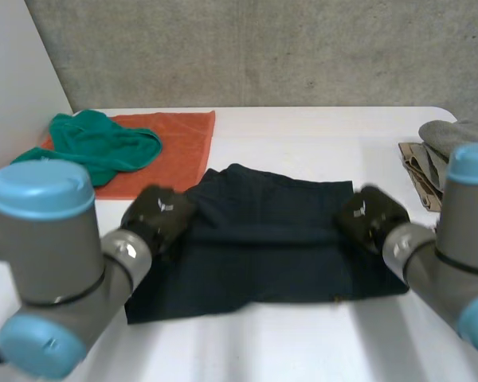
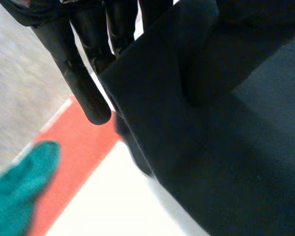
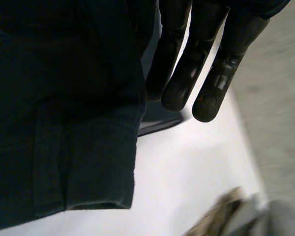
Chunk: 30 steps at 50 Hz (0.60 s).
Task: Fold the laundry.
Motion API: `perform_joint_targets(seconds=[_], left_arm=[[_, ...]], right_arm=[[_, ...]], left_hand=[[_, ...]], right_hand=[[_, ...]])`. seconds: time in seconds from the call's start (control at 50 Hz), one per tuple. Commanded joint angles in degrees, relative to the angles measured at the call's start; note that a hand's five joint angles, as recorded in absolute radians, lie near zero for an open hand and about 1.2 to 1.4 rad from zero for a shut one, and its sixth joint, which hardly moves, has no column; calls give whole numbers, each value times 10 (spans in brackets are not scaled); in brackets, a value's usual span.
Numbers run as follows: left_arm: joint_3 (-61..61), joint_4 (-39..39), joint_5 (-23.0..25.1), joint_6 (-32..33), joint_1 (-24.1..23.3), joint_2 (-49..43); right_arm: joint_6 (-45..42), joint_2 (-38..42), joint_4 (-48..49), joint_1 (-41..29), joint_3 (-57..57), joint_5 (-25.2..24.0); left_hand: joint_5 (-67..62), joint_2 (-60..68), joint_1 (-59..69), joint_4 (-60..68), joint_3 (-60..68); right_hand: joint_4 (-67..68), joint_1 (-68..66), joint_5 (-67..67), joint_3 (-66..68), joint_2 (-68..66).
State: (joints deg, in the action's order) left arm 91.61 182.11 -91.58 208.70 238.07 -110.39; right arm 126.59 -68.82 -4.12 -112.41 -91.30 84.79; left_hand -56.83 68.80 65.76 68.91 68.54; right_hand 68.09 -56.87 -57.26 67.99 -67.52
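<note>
Left hand (image 2: 78,83) with straight fingers pinching navy garment (image 1: 271,247) at one side edge, right hand (image 3: 225,64) pinching the opposite edge likewise, orange towel (image 2: 73,157) lay beyond left fingertips.

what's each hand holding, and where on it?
Both are on the dark garment: left hand at its left edge, right hand at its right edge. Both grip it.

A white table (image 1: 303,135) carries a dark garment (image 1: 271,247), orange towel (image 1: 183,147), grey-tan clothes (image 1: 434,159)

left hand (image 1: 158,213) pinching dark cloth (image 1: 263,247) | right hand (image 1: 372,216) likewise
</note>
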Motion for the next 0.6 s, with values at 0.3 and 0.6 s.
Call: perform_joint_targets(seconds=[0.3,0.6], left_arm=[[-326,486,-9,18,26,-53],[-56,458,-2,-14,27,-9]], right_arm=[[158,16,441,-6,331,60],[159,7,380,-4,128,42]], left_hand=[[-132,112,142,111,115],[-132,112,142,111,115]], right_hand=[[119,-231,-127,120,-125],[119,-231,-127,120,-125]])
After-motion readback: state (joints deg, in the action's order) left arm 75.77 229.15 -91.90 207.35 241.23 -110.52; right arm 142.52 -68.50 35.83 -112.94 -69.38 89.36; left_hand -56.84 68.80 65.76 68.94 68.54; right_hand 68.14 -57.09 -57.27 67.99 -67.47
